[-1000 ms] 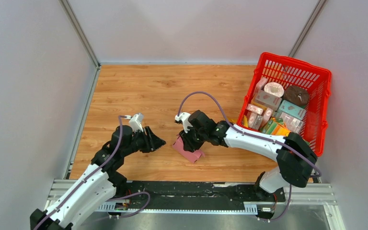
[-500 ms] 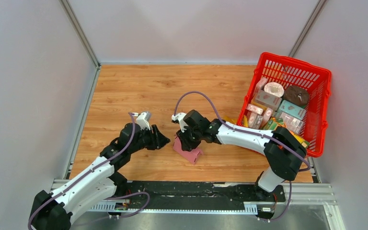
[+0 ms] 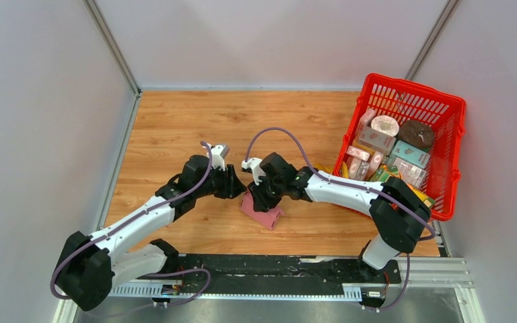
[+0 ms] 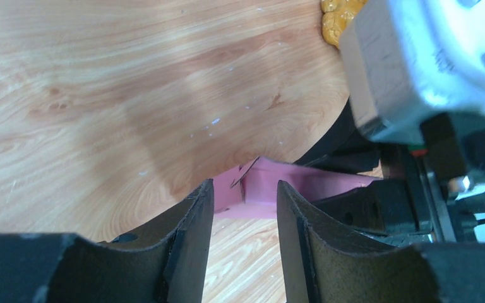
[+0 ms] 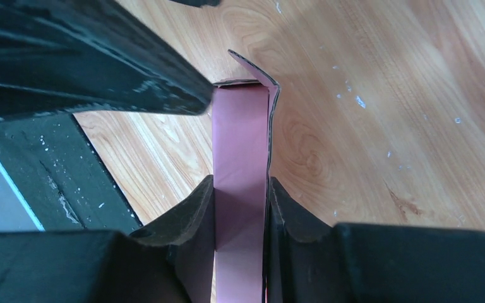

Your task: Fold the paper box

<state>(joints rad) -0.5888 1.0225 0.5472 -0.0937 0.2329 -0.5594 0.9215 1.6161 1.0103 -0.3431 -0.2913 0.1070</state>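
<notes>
The pink paper box (image 3: 264,215) rests on the wooden table just right of centre, partly folded with a flap standing up. My right gripper (image 3: 258,196) is shut on it from above. In the right wrist view its fingers (image 5: 240,184) clamp the narrow pink panel (image 5: 241,136) on both sides. My left gripper (image 3: 239,186) sits close to the box's left end, just short of the right gripper's side. In the left wrist view its jaws (image 4: 243,187) stand open with the box and table showing between them. The pink box's corner (image 4: 262,186) lies just past the fingertips.
A red mesh basket (image 3: 445,106) full of printed cartons stands at the right edge. A yellow object (image 3: 324,168) lies between the basket and the right arm, also seen as a yellow lump (image 4: 341,12). Grey walls close in three sides; a black rail (image 3: 276,266) runs along the near edge.
The left arm has stretched rightward and its gripper has come up to the box's left end. The right gripper has shifted slightly left, still holding the box.
</notes>
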